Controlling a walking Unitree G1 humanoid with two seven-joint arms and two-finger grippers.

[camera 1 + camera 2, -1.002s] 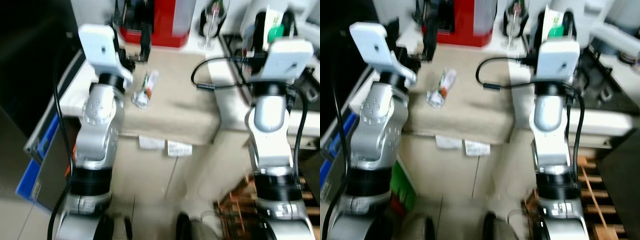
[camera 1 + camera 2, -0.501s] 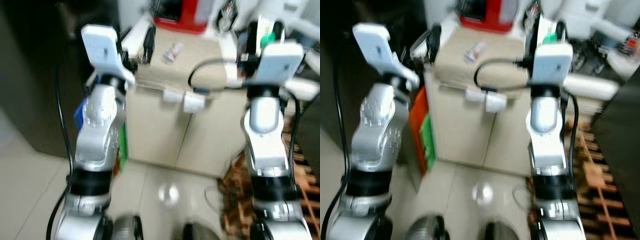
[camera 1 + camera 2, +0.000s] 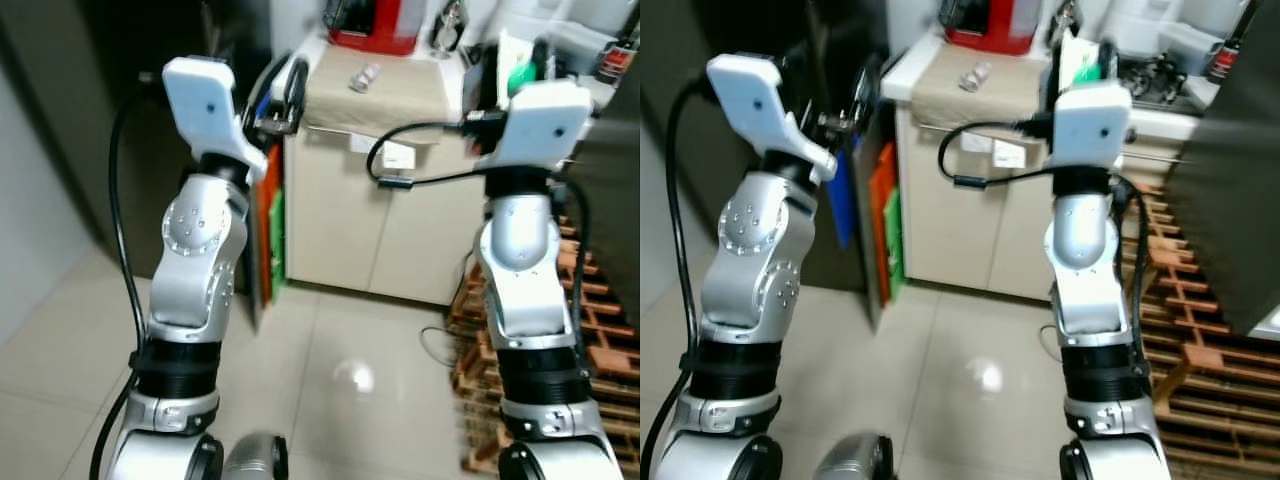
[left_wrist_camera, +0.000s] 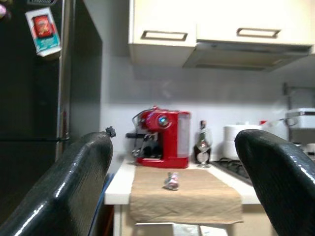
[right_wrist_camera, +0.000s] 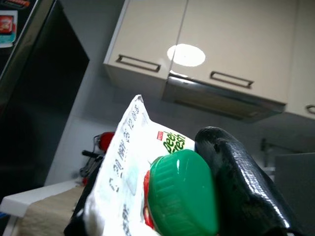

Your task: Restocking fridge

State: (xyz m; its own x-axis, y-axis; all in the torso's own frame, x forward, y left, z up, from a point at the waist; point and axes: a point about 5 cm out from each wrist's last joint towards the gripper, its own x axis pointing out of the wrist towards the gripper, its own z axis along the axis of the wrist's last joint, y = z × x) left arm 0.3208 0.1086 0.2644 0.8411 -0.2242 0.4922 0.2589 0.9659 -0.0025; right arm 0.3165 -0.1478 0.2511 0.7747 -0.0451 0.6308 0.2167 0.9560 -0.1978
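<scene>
Right wrist view: right gripper [image 5: 162, 196] clamps green-capped pouch [image 5: 133, 182]; left wrist view: left gripper [image 4: 172, 182] spread, empty.

Head stereo pair: looks forward and down from above both raised arms, onto the tiled floor [image 3: 330, 330] and a beige cabinet [image 3: 375, 215] a little way off. Both eyes share the counter top with the red coffee machine [image 3: 985, 20].

Left wrist view: level, faces the same counter from closer in, along its two black fingers [image 4: 74, 182].

Right wrist view: tilted upward toward the wall cupboards [image 5: 206, 44], very near a green-capped carton [image 5: 147, 182].
</scene>
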